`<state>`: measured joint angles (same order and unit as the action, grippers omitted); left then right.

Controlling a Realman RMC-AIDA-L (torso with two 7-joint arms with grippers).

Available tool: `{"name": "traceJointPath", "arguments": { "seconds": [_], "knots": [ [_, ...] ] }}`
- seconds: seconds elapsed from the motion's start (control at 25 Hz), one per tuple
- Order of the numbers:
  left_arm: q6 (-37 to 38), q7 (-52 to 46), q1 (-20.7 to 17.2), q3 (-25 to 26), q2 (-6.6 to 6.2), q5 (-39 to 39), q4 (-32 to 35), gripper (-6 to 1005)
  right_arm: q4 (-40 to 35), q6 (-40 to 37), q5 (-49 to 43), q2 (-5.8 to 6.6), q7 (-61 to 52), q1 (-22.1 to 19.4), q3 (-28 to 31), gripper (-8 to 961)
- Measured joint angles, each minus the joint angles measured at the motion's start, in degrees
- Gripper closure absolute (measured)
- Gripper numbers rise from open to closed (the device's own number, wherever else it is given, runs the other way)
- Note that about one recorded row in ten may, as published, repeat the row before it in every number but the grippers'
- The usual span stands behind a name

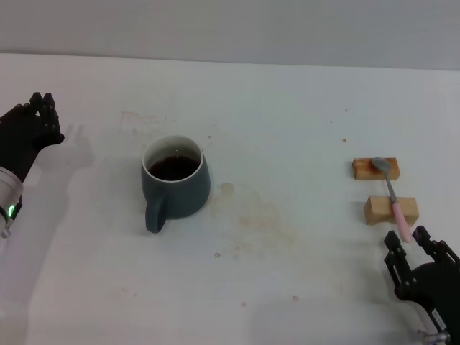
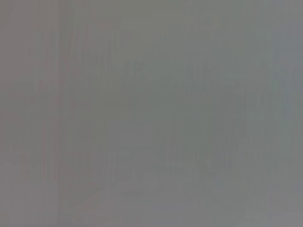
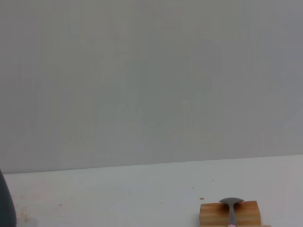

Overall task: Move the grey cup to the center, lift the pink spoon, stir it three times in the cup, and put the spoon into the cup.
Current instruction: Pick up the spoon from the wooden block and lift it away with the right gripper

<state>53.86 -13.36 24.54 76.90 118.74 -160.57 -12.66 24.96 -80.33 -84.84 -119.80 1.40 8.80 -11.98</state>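
While the grey cup (image 1: 175, 183) stands left of the desk's (image 1: 287, 115) middle with bare surface around it, the left gripper (image 1: 42, 108) hovers well apart by the left edge, fingers together. Near the right edge the pink spoon (image 1: 393, 195) bridges two wooden blocks (image 1: 390, 209), its handle end just beside the right gripper (image 1: 420, 244), whose fingers stand narrowly apart.

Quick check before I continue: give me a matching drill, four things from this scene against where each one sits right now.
Things:
1. squat blue-grey ceramic mug
2. slim pink-handled metal spoon
3. left tool
4. right tool

Places:
A. near right corner, just short of the spoon handle
B. across two small wooden blocks
C. far left edge, off the table
D. left of centre on the white table

Pairs: 1-D, 2-B, 3-C, 4-A
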Motion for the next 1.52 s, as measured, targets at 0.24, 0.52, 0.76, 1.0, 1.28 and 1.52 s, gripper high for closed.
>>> {"name": "traceJointPath", "arguments": {
  "seconds": [0.24,0.52,0.76,1.0,1.28,1.52],
  "knots": [
    [-0.1,0.0,0.0,0.0,0.0,0.0,0.0,866,-0.2,0.5,0.2,0.0,0.0,0.3,0.5,534],
    [-0.2,0.0,-0.1,0.0,0.0,0.0,0.0,866,-0.6,0.7,0.2,0.0,-0.3,0.4,1.6,550],
    [-0.2,-0.1,-0.1,0.0,0.0,0.0,0.0,866,-0.6,1.2,0.3,0.0,-0.3,0.9,1.6,562],
    [0.1,-1.7,-0.2,0.0,0.0,0.0,0.0,866,-0.3,1.7,0.3,0.0,-0.4,1.6,1.5,575],
    [0.1,-1.8,-0.2,0.0,0.0,0.0,0.0,866,-0.3,1.6,0.3,0.0,-0.4,1.6,1.5,590],
    [0.1,-1.8,-0.2,0.0,0.0,0.0,0.0,866,-0.3,1.5,0.3,0.0,-0.4,1.5,1.5,603]
  ]
}}
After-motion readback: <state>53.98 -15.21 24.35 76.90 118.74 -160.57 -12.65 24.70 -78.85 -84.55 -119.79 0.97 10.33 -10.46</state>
